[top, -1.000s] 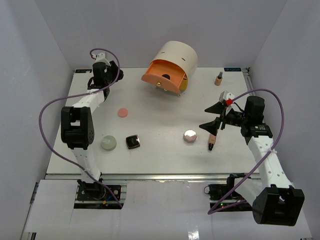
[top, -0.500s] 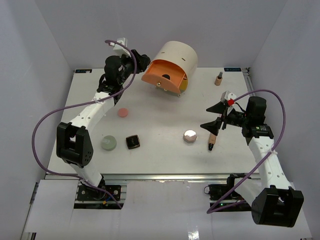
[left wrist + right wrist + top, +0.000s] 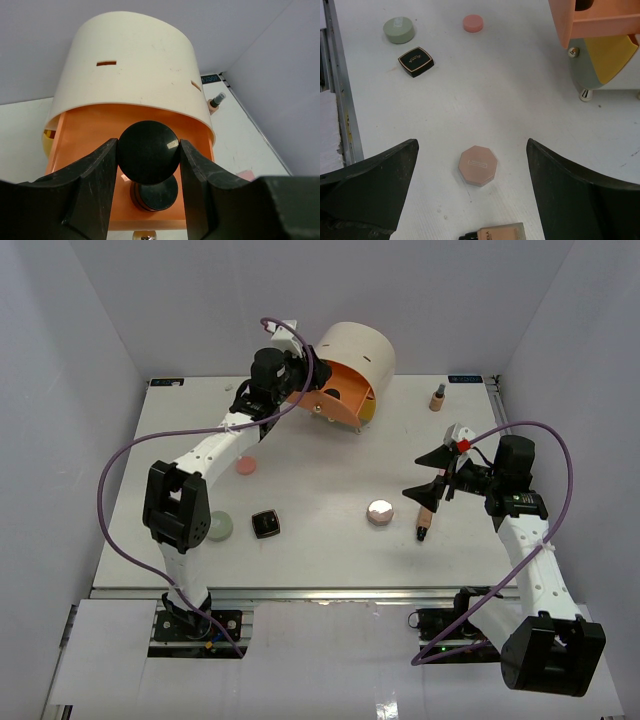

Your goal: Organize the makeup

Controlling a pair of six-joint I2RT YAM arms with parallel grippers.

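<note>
My left gripper [image 3: 291, 377] is shut on a black round jar [image 3: 148, 152] and holds it just above the open orange drawer [image 3: 95, 132] of the cream drum [image 3: 355, 355]. A second black round jar [image 3: 156, 192] lies in that drawer. My right gripper [image 3: 412, 474] is open and empty above the pink faceted jar [image 3: 379, 511], which shows between its fingers in the right wrist view [image 3: 478, 165]. A tan bottle [image 3: 424, 518] lies beside it. Another tan bottle [image 3: 437, 397] stands at the back right. The black square compact [image 3: 265, 524] and pale green round jar [image 3: 218, 526] sit front left.
A small pink round disc [image 3: 246, 466] lies left of centre. The drum stands at the back centre with yellow [image 3: 612, 55] and grey drawers under the orange one. The table's front rail [image 3: 300, 590] runs along the near edge.
My left arm has swung right from the table's back-left corner to the drum's orange drawer. The right arm has barely moved.
</note>
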